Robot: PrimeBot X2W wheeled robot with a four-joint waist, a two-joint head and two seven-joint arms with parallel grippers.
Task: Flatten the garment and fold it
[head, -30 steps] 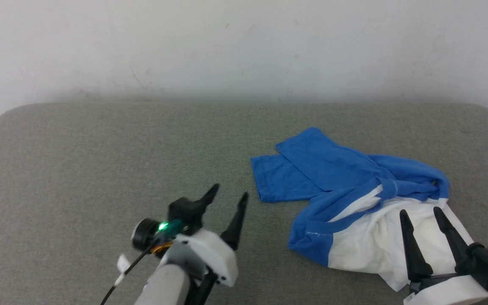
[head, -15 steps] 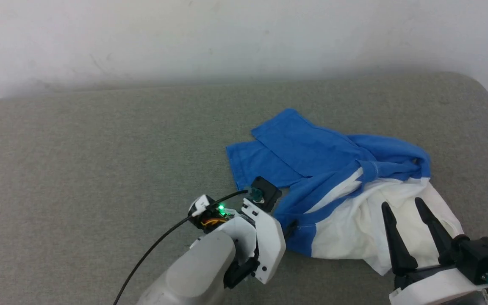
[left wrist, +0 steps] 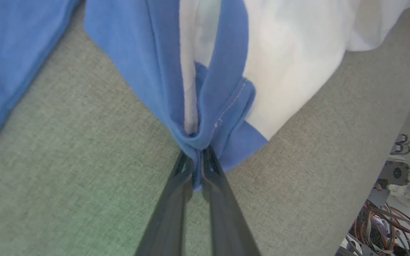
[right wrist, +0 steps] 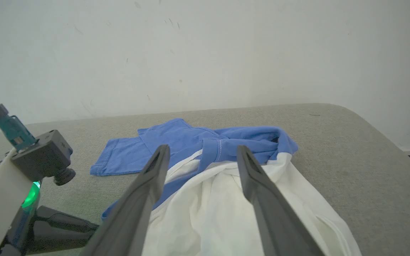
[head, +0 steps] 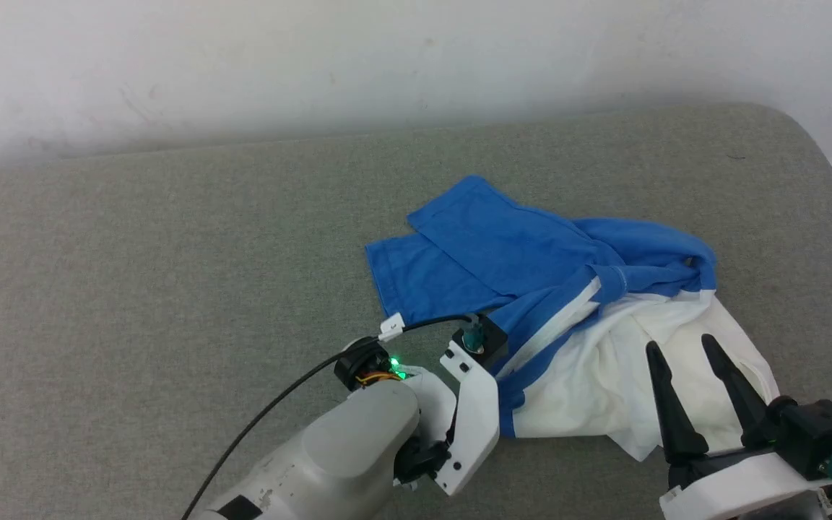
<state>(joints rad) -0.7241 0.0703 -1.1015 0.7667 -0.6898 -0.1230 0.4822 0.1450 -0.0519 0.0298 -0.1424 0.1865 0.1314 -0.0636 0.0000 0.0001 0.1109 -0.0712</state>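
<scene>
Grey woven pad (head: 170, 253) carries the garment (head: 575, 289), which lies crumpled right of the pad's middle. Its blue sleeves overlap toward the pad's far edge and its white body is bunched toward the near edge. My left gripper (left wrist: 195, 156), near the pad's middle, is pinched onto a blue fold. My right gripper (head: 679, 345), by the pad's near right edge, hangs over the white body, fingers spread, holding nothing. Status: flattening barely begun; spreading, smoothing and all folds remain.
</scene>
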